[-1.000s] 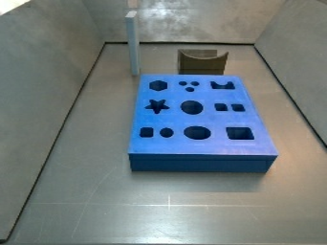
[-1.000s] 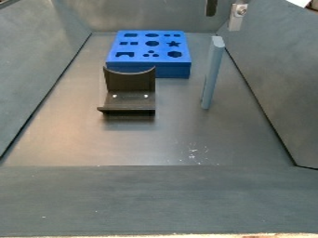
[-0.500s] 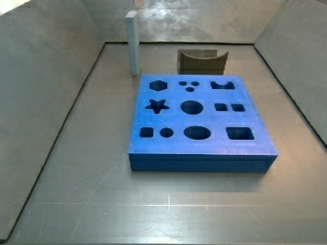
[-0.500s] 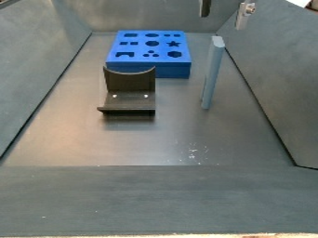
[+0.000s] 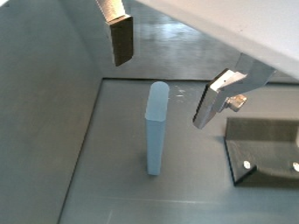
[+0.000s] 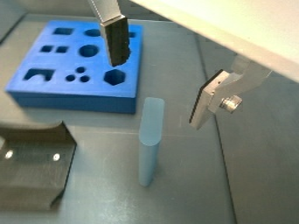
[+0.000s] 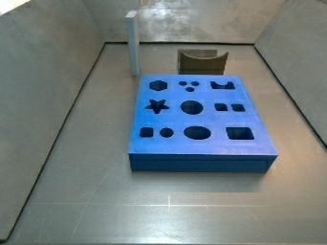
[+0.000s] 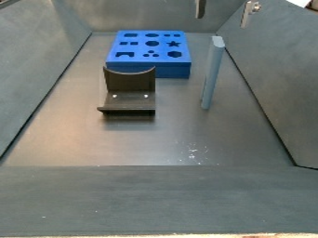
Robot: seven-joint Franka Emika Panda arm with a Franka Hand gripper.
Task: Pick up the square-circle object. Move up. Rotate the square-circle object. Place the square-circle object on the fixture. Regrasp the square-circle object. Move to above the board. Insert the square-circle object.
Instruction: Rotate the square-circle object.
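Claw [image 6: 158,70] hangs above the upright square-circle object [image 6: 149,142], fingers apart, empty. Peg looks light, rigid, smooth and tippy; you should pinch flat sides near top.

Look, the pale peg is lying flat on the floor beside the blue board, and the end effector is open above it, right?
Not lying flat: the peg stands upright on the floor beside the blue board, as both side views show. The end effector is indeed open above it.

Grey floor [image 8: 162,139], grey side walls [image 7: 52,57]
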